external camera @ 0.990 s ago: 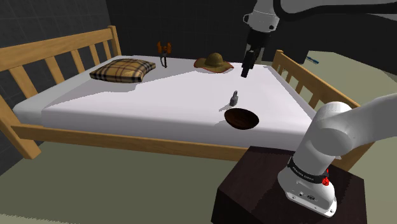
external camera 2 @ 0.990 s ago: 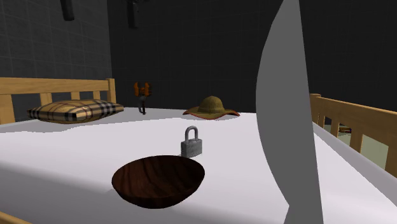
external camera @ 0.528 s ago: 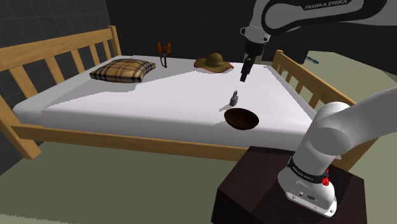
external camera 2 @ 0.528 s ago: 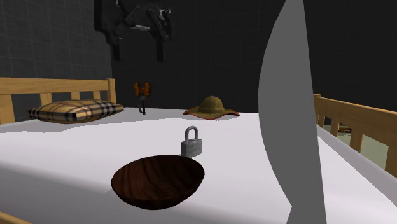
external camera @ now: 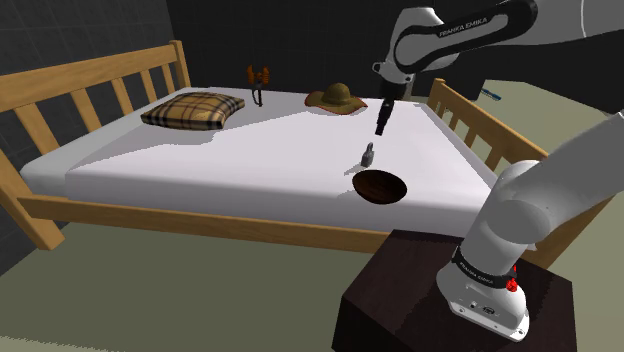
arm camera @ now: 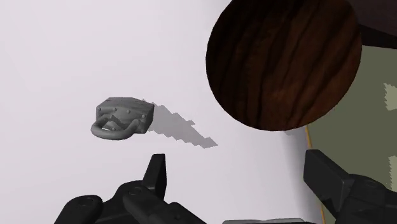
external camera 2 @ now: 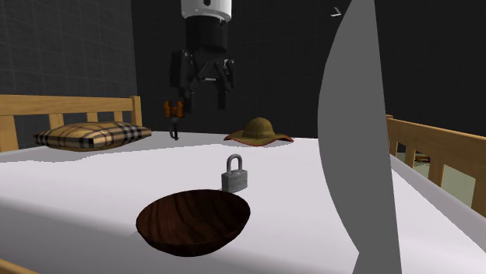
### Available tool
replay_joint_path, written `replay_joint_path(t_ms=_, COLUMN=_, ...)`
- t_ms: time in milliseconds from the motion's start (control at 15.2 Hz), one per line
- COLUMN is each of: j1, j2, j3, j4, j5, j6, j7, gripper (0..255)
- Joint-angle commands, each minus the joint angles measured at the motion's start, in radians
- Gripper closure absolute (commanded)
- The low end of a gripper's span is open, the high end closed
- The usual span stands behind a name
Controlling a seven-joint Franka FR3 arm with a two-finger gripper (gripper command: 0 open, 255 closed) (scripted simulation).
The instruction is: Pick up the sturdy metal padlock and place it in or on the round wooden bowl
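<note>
Now hovering with gripper (external camera 2: 201,82) spread wide and empty, well above the padlock (external camera 2: 234,174) standing upright on the white bed (external camera 2: 93,187), just beside the bowl (external camera 2: 193,220). Could clip and topple it if dropped straight: sits off to one side of the fingers (arm camera: 156,175) in wrist view. Reads the height gap best from the second exterior view.

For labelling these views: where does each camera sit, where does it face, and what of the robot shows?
Shoulder view: beside the stand, looking down over the bed; stand, arm, gripper show.
Second exterior view: low by the bowl, facing across the bed toward the hat; gripper above.
Wrist view: at the gripper, looking down on padlock and bowl; gripper open.
All share padlock and bowl.
</note>
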Motion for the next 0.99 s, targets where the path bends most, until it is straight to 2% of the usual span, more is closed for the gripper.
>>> replay_joint_path(t_ms=0, j1=0.002, j2=0.070, j3=-0.042, j4=0.020, j5=0.006, j6=0.047, j7=-0.060, gripper=0)
replay_joint_path(t_ms=264, j1=0.012, j2=0.219, j3=-0.119, j4=0.081, j5=0.046, j6=0.122, j7=-0.186, gripper=0)
replay_joint_path(t_ms=528, j1=0.018, j2=0.384, j3=-0.181, j4=0.165, j5=0.125, j6=0.178, j7=-0.329, gripper=0)
replay_joint_path(t_ms=726, j1=0.009, j2=0.516, j3=-0.209, j4=0.244, j5=0.208, j6=0.203, j7=-0.444, gripper=0)
replay_joint_path(t_ms=924, j1=0.004, j2=0.546, j3=-0.207, j4=0.242, j5=0.228, j6=0.230, j7=-0.463, gripper=0)
